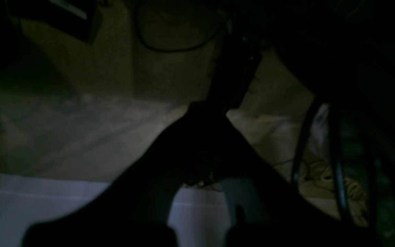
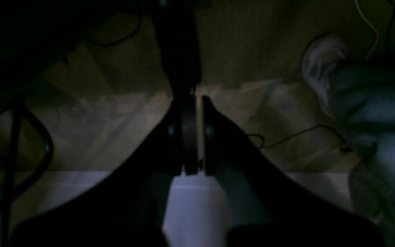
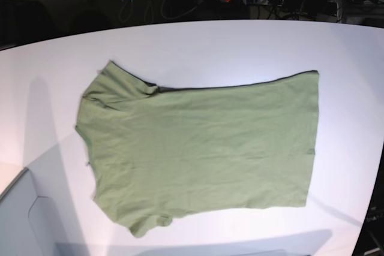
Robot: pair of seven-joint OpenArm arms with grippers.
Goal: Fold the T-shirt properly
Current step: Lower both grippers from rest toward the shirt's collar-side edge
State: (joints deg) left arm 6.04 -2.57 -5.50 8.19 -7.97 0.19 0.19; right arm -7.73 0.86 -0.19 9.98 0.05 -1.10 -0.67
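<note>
base view: t-shirt [image 3: 201, 154] lies flat on the white table [image 3: 198, 46], spread out, filling the middle of the frame. collar end and sleeves sit toward the left, hem runs down the right side. 1 sleeve points to the upper left, the other to the lower left. upper edge shows a thin dark line where the cloth is slightly turned. fabric is lightly wrinkled, olive green, no print seen. both grippers show in this view, among cables and hardware along the top edge.

left wrist view: very dark. left gripper [image 1: 202, 113] appears as a black silhouette at centre, tips meeting, clenched with nothing between them. a pale table edge [image 1: 46, 202] runs across the lower frame, beige floor beyond it, dark cables at the right.

right wrist view: also dark. right gripper [image 2: 190, 133] sits at centre, its 2 fingers [image 2: 208, 132] pressed close, clenched and empty. pale table edge [image 2: 190, 206] below, floor behind, a bluish bundled object [image 2: 375, 113] at the right that i cannot identify.

t-shirt is not visible in either wrist view.
</note>
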